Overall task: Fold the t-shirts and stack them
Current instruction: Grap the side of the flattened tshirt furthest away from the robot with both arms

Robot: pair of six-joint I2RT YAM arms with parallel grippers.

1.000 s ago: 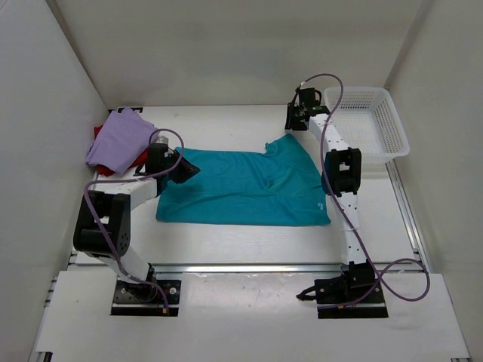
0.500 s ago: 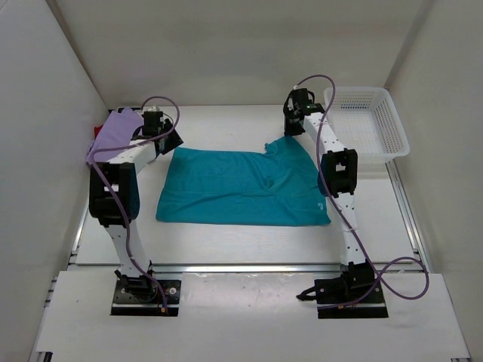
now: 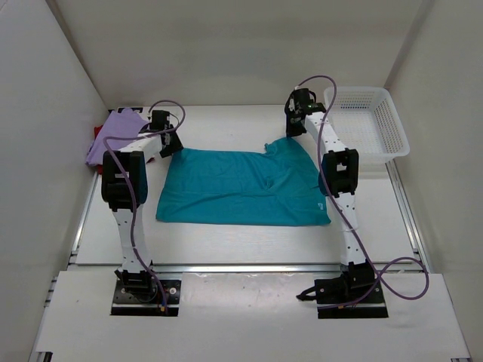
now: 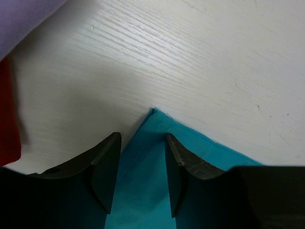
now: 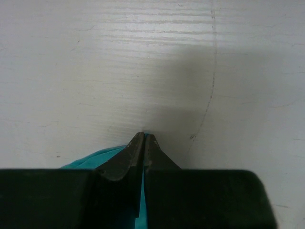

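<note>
Lying flat at mid surface (image 3: 226,241), the teal t-shirt (image 3: 234,188) shows as a wide, roughly rectangular spread, with one part jutting toward the far right. The left pincer (image 3: 169,145) sits at the cloth's far-left corner. In the left wrist view its fingers (image 4: 106,167) are parted and stand either side of that pointed corner, with teal fabric between them and no grip made. The right pincer (image 3: 290,133) sits at the far-right jutting part. In the right wrist view its tips are pressed together, a thin strip of teal shows between the pads and more teal lies just to the left, so it is closed on the teal edge. The lavender t-shirt (image 3: 115,134) lies bunched at the far-left side of the surface, over the dark red t-shirt (image 4: 7,114), of which only a small part shows. Both are near the left pincer but apart from the teal cloth. The white mesh basket (image 3: 355,90) stands at the far-right corner.
</note>
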